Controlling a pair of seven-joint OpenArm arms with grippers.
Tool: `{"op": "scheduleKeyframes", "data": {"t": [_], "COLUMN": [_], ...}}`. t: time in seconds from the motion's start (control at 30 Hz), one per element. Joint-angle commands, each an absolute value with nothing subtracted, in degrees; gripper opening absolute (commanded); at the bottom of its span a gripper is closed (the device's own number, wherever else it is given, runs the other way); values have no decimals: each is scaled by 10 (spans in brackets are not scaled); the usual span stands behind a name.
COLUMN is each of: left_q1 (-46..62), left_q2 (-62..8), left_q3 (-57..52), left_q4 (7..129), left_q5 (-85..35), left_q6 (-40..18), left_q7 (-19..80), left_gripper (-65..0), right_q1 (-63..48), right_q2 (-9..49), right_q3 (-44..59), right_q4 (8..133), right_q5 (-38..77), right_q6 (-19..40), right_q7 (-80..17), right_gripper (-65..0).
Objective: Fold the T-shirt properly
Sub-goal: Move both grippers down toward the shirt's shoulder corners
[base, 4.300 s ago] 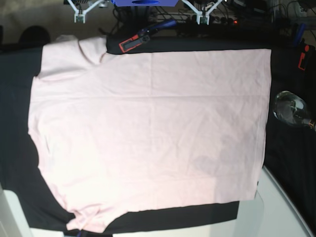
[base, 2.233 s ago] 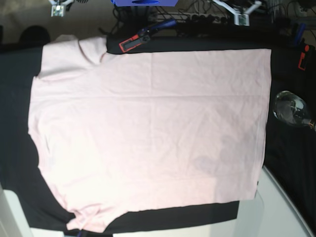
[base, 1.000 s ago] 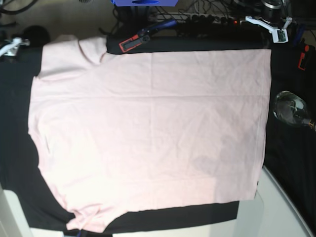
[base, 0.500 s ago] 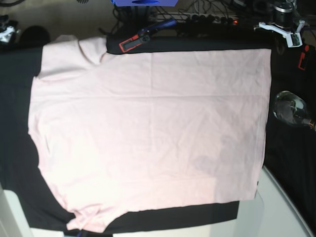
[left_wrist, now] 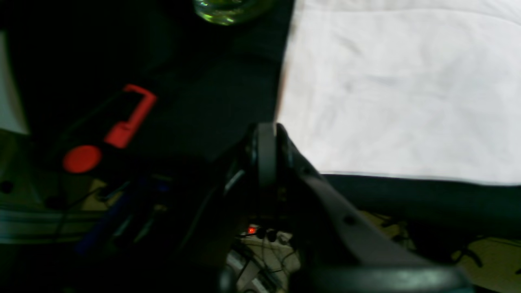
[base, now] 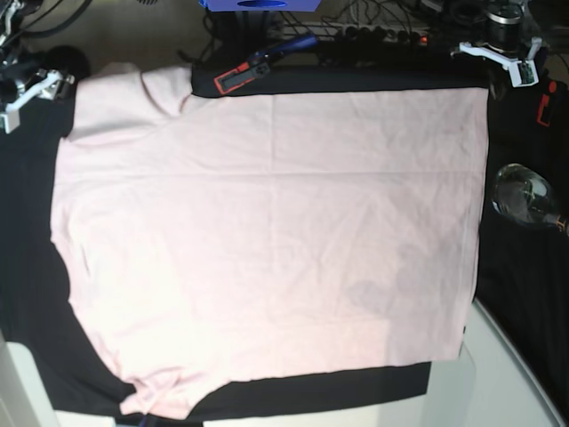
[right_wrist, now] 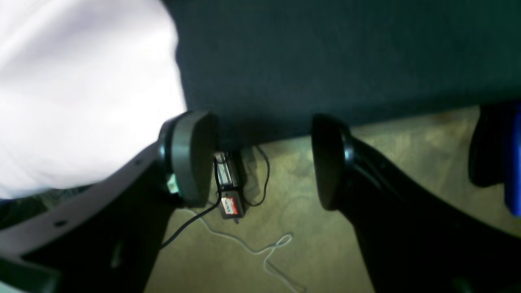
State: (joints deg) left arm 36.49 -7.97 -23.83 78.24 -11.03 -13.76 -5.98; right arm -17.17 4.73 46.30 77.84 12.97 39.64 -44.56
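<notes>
The T-shirt [base: 267,240] lies flat and unfolded; at its far corners, the left gripper [base: 508,64] is closed empty and the right gripper [base: 27,87] spread.

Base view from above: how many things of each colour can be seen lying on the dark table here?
Pale pink: 1, the T-shirt
Red and black: 2, a clamp tool and a small tool
Clear glass: 1, a bottle
Total: 4
</notes>
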Motion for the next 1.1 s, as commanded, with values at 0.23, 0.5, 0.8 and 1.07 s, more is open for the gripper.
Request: {"op": "scheduleKeyframes", "data": {"t": [0.23, 0.5, 0.8, 1.07], "left_q1": [356, 356, 342, 332], "left_q2": [-85, -85, -86, -86], "left_q3": [-241, -241, -241, -242], "left_q4": [789, 786, 737, 736], "left_q5": [-116, -116, -115, -115], "left_q6": [-134, -134, -134, -135], "left_q7": [-73, -73, -73, -73], "left_gripper": [-650, -650, -650, -650], "right_q1": [-168, -168, -166, -181], "right_q2": [54, 37, 31, 17], "right_q3": [431, 427, 425, 355], "right_q4": [782, 781, 735, 742], "right_q5": [134, 136, 138, 138], "right_q6": [400, 400, 400, 400], "right_q7": [-442, -445, -443, -442], "right_gripper": [-286, -165, -197, -202]}}
